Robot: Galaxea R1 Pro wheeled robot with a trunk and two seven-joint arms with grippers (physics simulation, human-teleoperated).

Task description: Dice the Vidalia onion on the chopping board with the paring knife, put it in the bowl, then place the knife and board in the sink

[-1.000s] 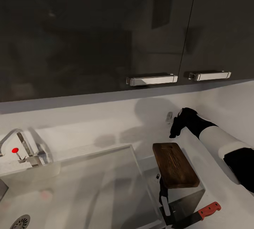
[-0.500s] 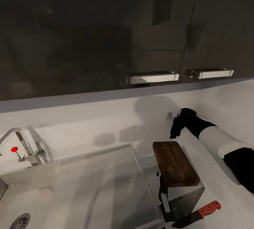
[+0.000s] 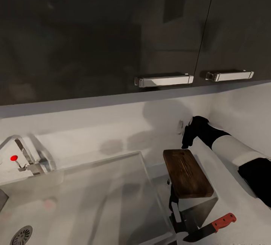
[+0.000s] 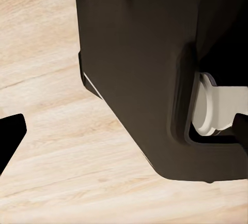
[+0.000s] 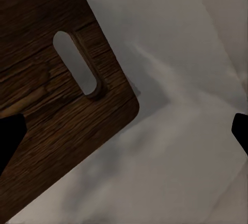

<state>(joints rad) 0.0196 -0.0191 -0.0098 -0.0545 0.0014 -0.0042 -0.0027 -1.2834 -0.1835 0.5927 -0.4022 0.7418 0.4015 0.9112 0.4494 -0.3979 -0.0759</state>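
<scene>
Countertop [image 3: 226, 184]: chopping board [image 3: 187, 174] below right gripper [image 3: 187, 133].

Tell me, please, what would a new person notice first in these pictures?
First the dark wooden chopping board, lying on the pale countertop just right of the steel sink. Next, the right gripper hanging above the board's far end, near the wall. Then the red-handled knife at the near edge.

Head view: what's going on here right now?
The right arm is stretched over the countertop, its open right gripper hovering near the back wall, just past the far, slot-handle end of the chopping board. It holds nothing. A red-handled knife lies nearer the robot, beyond the board's near end. The sink sits to the left.
</scene>
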